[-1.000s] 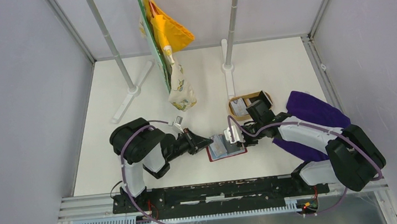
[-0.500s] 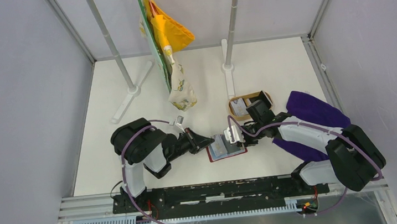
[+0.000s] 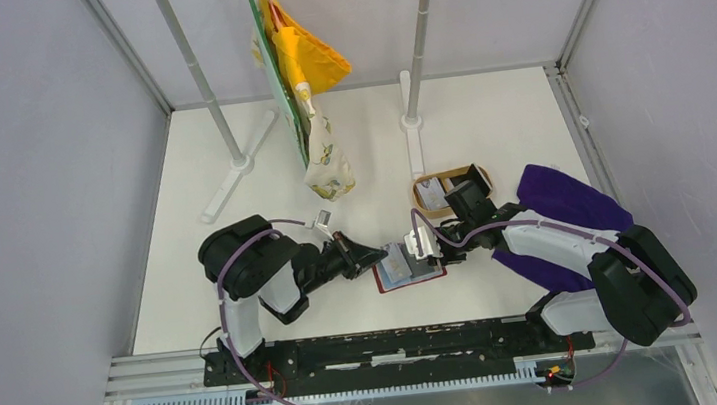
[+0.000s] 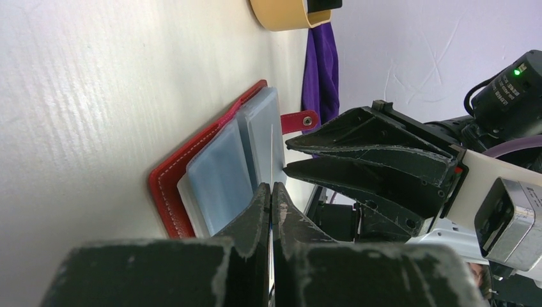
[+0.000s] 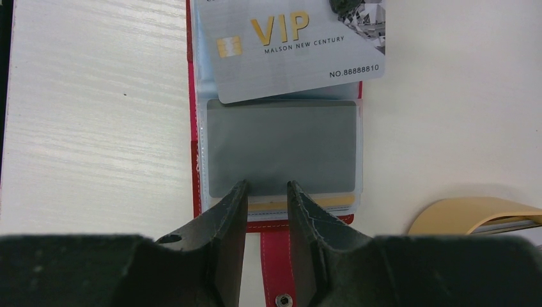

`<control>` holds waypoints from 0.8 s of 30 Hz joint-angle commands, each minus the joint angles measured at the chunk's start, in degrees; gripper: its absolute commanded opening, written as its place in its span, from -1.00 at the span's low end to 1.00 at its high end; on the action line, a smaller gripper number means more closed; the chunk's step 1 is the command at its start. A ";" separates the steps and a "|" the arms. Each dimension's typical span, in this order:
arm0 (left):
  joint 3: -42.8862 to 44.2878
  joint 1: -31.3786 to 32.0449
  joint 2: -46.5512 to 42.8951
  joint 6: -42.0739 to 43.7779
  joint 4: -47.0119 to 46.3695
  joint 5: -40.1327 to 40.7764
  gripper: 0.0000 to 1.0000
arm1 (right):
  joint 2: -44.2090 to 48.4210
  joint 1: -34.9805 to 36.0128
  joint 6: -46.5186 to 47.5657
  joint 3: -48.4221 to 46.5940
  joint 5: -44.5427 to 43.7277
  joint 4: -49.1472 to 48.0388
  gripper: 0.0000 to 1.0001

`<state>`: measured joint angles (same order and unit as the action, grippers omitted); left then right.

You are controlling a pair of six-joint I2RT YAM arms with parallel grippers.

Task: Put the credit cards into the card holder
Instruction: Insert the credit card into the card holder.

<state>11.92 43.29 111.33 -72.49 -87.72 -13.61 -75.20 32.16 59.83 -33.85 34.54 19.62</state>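
Mid-frame on the bench, the card holder lies open, one dark card seemingly sleeved. The wooden tray beside it holds more cards. The left claw pinches the VIP card, not yet slid in. The right claw, narrowly parted, rests at the holder's edge.

Red card holder lies open and flat. Silver VIP card sits askew, overlapping its clear sleeve.

Left pincer clamped, right pincer slightly parted
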 commanded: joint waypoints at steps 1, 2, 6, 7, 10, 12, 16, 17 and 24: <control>-0.34 1.04 -2.25 -2.13 -11.70 2.07 -0.96 | -1.00 0.09 0.31 -0.70 -2.56 2.27 -0.31; -0.52 1.16 -2.35 -2.08 -11.68 2.44 -0.96 | -1.04 0.09 0.36 -0.71 -2.53 2.23 -0.30; -0.93 1.59 -1.45 -1.59 -11.71 4.09 -0.96 | -1.02 0.02 0.28 -0.72 -2.54 2.30 -0.30; -1.01 1.72 -1.17 -1.50 -11.73 4.46 -0.96 | -0.97 0.09 0.31 -0.73 -2.55 2.27 -0.31; -1.18 1.88 -0.43 -1.05 -11.72 5.56 -0.96 | -0.97 0.09 0.24 -0.70 -2.52 2.25 -0.30; -1.20 1.97 -0.08 -0.64 -11.69 6.29 -0.96 | -1.05 0.05 0.35 -0.74 -2.49 2.47 -0.30; -0.81 2.44 0.60 0.00 -11.78 7.61 -0.96 | -1.21 0.08 0.35 -0.81 -2.46 2.59 -0.30; -0.68 2.61 0.72 0.06 -11.73 7.91 -0.96 | -1.22 0.09 0.36 -0.81 -2.46 2.56 -0.30; -0.15 3.86 2.33 0.56 -11.69 9.65 -0.97 | -1.19 0.05 0.35 -0.79 -2.35 2.53 -0.30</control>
<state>11.22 46.35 112.44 -72.51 -87.79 -6.68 -75.42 32.16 59.83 -34.04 34.59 19.84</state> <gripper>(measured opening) 0.032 0.349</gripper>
